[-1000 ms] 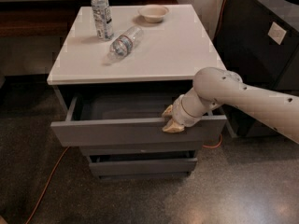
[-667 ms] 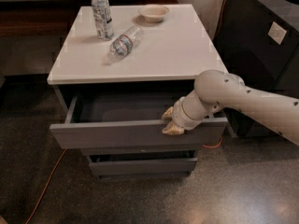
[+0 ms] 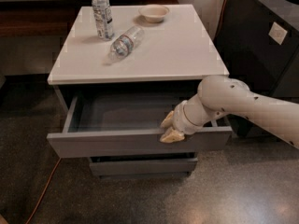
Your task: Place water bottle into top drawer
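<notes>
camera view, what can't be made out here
- Drawer's right inside corner: hidden by the arm.
- Drawer floor near the front: hidden by its own front panel.
- Standing bottle: cap cut off by the picture's top edge.
- Water bottle, lying on the tabletop: label too small to read.
</notes>
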